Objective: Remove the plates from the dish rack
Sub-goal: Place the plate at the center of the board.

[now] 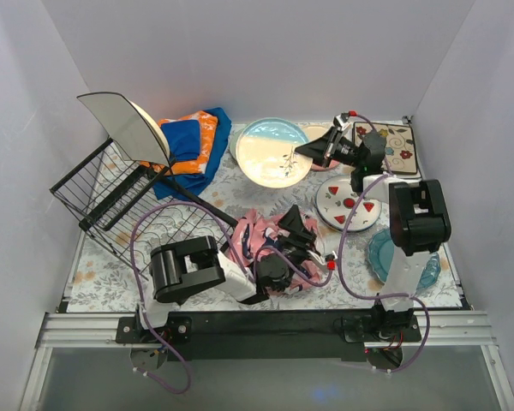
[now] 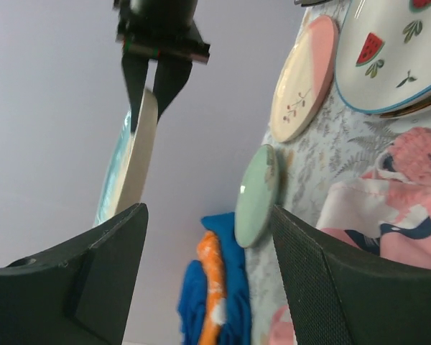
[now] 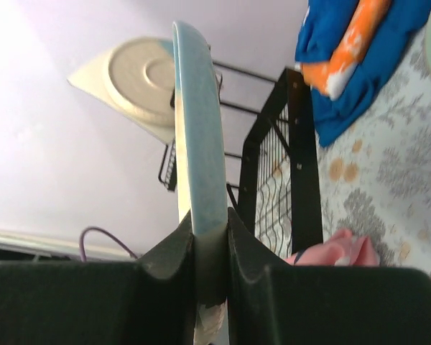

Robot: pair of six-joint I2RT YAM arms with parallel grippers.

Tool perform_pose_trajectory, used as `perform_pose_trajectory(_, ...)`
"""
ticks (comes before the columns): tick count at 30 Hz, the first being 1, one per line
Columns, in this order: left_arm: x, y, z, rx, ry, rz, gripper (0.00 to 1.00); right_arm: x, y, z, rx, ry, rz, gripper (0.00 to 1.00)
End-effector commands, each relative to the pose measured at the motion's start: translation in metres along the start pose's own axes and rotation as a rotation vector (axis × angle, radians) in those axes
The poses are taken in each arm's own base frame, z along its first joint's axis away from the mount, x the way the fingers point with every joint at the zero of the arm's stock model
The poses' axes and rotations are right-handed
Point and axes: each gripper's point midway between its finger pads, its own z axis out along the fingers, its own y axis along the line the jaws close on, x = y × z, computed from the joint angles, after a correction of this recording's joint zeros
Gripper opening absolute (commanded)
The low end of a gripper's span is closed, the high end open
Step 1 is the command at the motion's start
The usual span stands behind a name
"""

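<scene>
My right gripper point(image 1: 315, 152) is shut on the rim of the cream-and-blue plate point(image 1: 272, 152) and holds it above the table's back middle. The right wrist view shows the plate edge point(image 3: 199, 129) clamped between my right gripper's fingers point(image 3: 210, 219). The black wire dish rack point(image 1: 111, 201) stands at the left, with the cream square plate point(image 1: 124, 124) leaning at its far end. The white plate with red marks point(image 1: 349, 205) and the teal plate point(image 1: 381, 253) lie on the right. The cream-and-pink plate point(image 2: 305, 75) and the mint green plate point(image 2: 257, 195) lie at the back. My left gripper point(image 1: 295, 224) is open and empty over the pink cloth.
The pink patterned cloth point(image 1: 270, 235) lies bunched at the front middle. Folded blue-orange cloths point(image 1: 193, 141) lie at the back beside the rack. A square flower-patterned piece point(image 1: 394, 147) lies at the back right. White walls enclose the table.
</scene>
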Motion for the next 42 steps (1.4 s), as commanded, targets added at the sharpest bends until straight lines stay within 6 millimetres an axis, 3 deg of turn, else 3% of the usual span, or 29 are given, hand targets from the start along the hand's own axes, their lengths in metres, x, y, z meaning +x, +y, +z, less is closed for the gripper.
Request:
perform_pose_trajectory(1,-0.013,0.063,-0.016,-0.161,-0.020,-0.548,0.68,-0.061,0.062,-0.016,-0.206,-0.146,-0.164,0.01)
perform_pose_trajectory(3,-0.029,0.071,-0.019,-0.103,-0.056,-0.734,0.68,-0.086,0.042,-0.023,-0.151,-0.203,-0.170,0.01)
perform_pose_trajectory(4,-0.035,0.055,-0.023,-0.008,-0.043,-0.734,0.68,-0.095,0.033,-0.026,-0.126,-0.229,-0.170,0.01)
perform_pose_trajectory(6,-0.051,0.061,-0.023,0.066,-0.053,-0.844,0.68,-0.113,0.011,-0.029,-0.051,-0.283,-0.167,0.01)
perform_pose_trajectory(7,-0.064,0.050,-0.034,0.226,-0.041,-0.967,0.68,-0.129,0.006,-0.040,-0.027,-0.327,-0.190,0.01)
perform_pose_trajectory(8,-0.074,0.047,-0.039,0.322,-0.053,-1.022,0.68,-0.141,-0.012,-0.048,0.023,-0.366,-0.154,0.01)
perform_pose_trajectory(10,-0.095,0.061,-0.057,0.497,-0.092,-1.173,0.68,-0.155,-0.032,-0.055,0.073,-0.409,-0.174,0.01)
perform_pose_trajectory(14,-0.105,0.095,-0.084,0.572,-0.121,-1.321,0.68,-0.184,-0.064,-0.072,0.152,-0.495,-0.167,0.01)
perform_pose_trajectory(16,-0.096,0.096,-0.093,0.574,-0.105,-1.346,0.68,-0.191,-0.082,-0.076,0.202,-0.504,-0.175,0.01)
perform_pose_trajectory(18,-0.085,0.112,-0.098,0.522,-0.104,-1.393,0.68,-0.200,-0.094,-0.077,0.263,-0.522,-0.164,0.01)
perform_pose_trajectory(19,-0.077,0.106,-0.101,0.507,-0.078,-1.393,0.67,-0.202,-0.102,-0.079,0.290,-0.529,-0.183,0.01)
perform_pose_trajectory(21,-0.060,0.118,-0.101,0.417,-0.066,-1.424,0.68,-0.208,-0.109,-0.082,0.316,-0.562,-0.179,0.01)
perform_pose_trajectory(22,-0.052,0.108,-0.105,0.412,-0.048,-1.407,0.68,-0.209,-0.117,-0.082,0.329,-0.567,-0.171,0.01)
perform_pose_trajectory(23,-0.046,0.110,-0.107,0.387,-0.053,-1.398,0.68,-0.214,-0.116,-0.081,0.326,-0.570,-0.181,0.01)
perform_pose_trajectory(27,-0.033,0.107,-0.109,0.343,-0.032,-1.398,0.67,-0.221,-0.135,-0.077,0.357,-0.568,-0.174,0.01)
perform_pose_trajectory(35,-0.023,0.115,-0.115,0.303,-0.036,-1.428,0.67,-0.214,-0.170,-0.070,0.444,-0.555,-0.145,0.01)
perform_pose_trajectory(39,-0.017,0.123,-0.117,0.266,-0.050,-1.444,0.67,-0.206,-0.179,-0.071,0.492,-0.518,-0.127,0.30)
perform_pose_trajectory(42,-0.018,0.126,-0.118,0.266,-0.060,-1.449,0.67,-0.200,-0.186,-0.081,0.584,-0.515,-0.118,0.37)
